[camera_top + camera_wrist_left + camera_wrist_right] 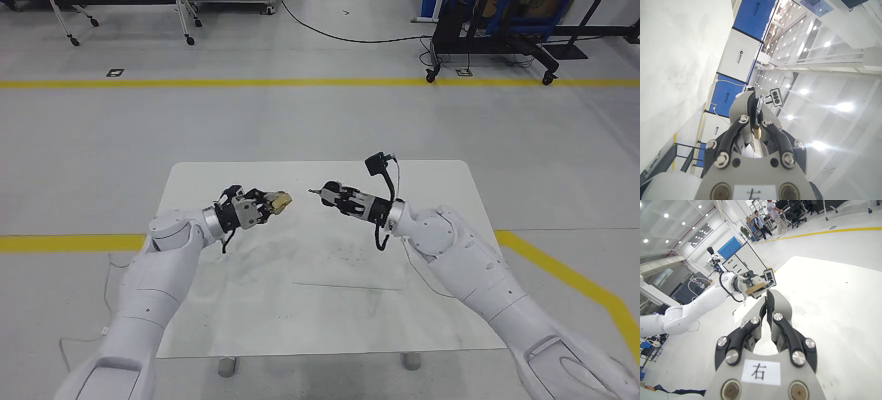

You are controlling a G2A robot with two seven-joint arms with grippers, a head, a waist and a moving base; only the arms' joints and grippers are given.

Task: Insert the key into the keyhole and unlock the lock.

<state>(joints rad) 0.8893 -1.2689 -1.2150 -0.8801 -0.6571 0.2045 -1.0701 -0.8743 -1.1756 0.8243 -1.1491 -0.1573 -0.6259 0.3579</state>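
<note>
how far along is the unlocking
Done: left gripper holds the lock, right gripper holds the key, both above the table. In hand: key points at the lock, with a gap between them. To do: inserting and turning the key.

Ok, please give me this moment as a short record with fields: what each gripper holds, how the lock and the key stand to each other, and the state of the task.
left gripper: shut on the lock, held above the table
right gripper: shut on the key, tip pointing toward the lock
lock: brass body, silver shackle
key and lock: apart, a gap between them
task state: key not yet inserted in the lock
</note>
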